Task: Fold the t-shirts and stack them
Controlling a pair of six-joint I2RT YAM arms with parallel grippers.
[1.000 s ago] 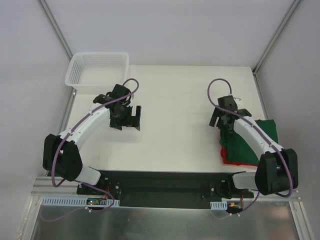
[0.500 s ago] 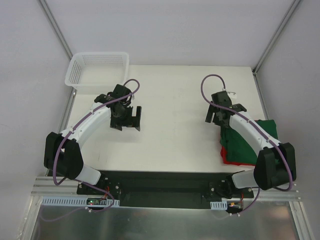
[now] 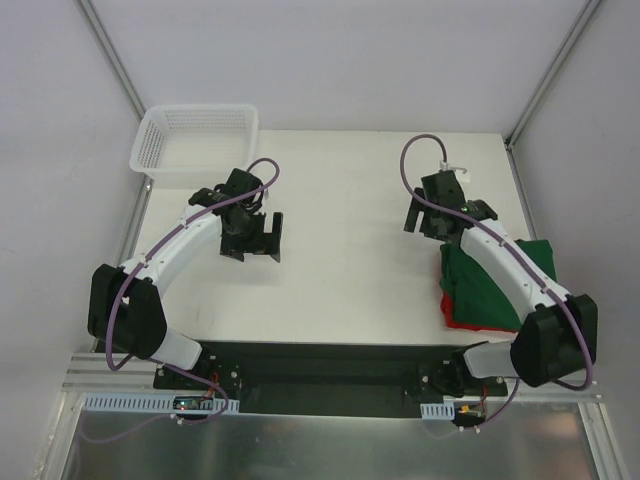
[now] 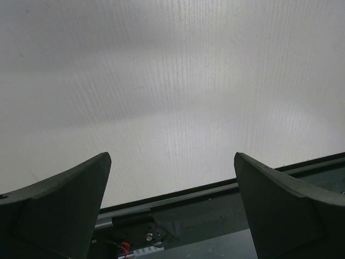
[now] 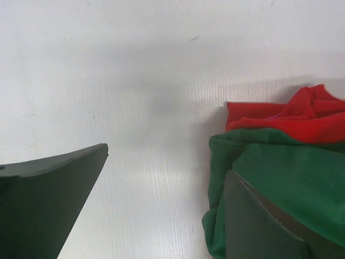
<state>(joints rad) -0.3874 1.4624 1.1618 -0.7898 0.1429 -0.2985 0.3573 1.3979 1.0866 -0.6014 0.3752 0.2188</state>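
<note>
White tabletop (image 3: 350, 190) fills the middle of the overhead view, walled in by pale panels. At the upper left corner of the table sits a white mesh basket (image 3: 146, 152); from above, its own mesh floor is all that shows inside it. Just right of and below the basket, the left gripper (image 3: 258, 250) hangs over bare table with its jaws spread wide and nothing between them; its wrist view shows the left gripper (image 4: 172, 162) framing only white surface and the dark near edge of the table.

Further right, the right gripper (image 3: 428, 222) is likewise wide apart and holding nothing, just beside the upper left corner of the shirt pile. The green t-shirt (image 3: 490, 290) lies on the red t-shirt (image 3: 460, 322), which peeks out along the lower left edge. The right arm crosses the pile, so how neatly it is folded is hard to judge. In the right wrist view, the green t-shirt (image 5: 291, 178) and the red t-shirt (image 5: 302, 116) bunch at the right of the frame.
</note>
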